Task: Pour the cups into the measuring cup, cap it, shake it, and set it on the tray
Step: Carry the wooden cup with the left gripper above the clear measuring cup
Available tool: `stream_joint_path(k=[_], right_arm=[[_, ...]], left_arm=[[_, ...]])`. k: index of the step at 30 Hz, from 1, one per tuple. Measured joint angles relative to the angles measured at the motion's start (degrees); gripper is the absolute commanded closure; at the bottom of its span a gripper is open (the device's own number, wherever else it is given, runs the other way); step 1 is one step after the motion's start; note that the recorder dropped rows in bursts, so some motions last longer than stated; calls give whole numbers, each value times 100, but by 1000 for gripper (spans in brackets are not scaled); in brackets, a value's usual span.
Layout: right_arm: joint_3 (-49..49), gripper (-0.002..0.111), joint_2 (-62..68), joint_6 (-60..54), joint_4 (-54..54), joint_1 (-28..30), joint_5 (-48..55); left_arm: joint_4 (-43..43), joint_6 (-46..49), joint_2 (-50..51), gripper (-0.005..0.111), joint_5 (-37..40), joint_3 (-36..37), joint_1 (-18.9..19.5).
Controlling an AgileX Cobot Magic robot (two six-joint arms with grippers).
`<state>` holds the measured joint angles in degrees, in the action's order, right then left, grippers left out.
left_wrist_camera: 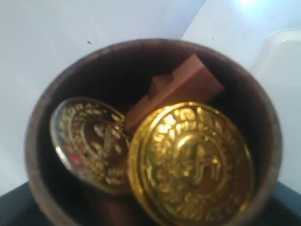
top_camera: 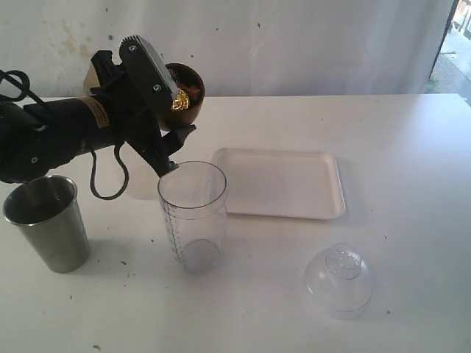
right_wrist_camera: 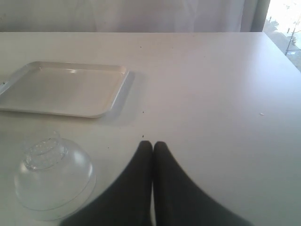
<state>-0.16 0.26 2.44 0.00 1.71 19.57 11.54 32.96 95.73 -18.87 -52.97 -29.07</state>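
Risk first: the left pincer is clamped on the tilted cup. Its mouth hangs above and just behind the measuring cup, not squarely over the rim. Inside, two gold coins and a brown block crowd toward the lip. Tip further from here and I'd say they could clip the rim or drop behind it onto the tabletop. Those coins are broad, too, so one might wedge across the opening.

The measuring cup stands upright, apparently empty, right beneath the pincer's lower finger. In the exterior view the second cup stands to its left. The tray lies just right of it and behind, and the clear domed cap lies right and nearer. The right pincer is pressed together, holding nothing, near that cap.
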Motion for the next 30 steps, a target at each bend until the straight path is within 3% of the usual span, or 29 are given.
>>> stream_joint_path(k=[13, 30], right_arm=[[0, 108, 0, 0, 0, 0, 0], [0, 108, 0, 0, 0, -40, 0]], left_arm=[[20, 1261, 0, 107, 38, 0, 0], [135, 1332, -507, 107, 309, 58, 0]])
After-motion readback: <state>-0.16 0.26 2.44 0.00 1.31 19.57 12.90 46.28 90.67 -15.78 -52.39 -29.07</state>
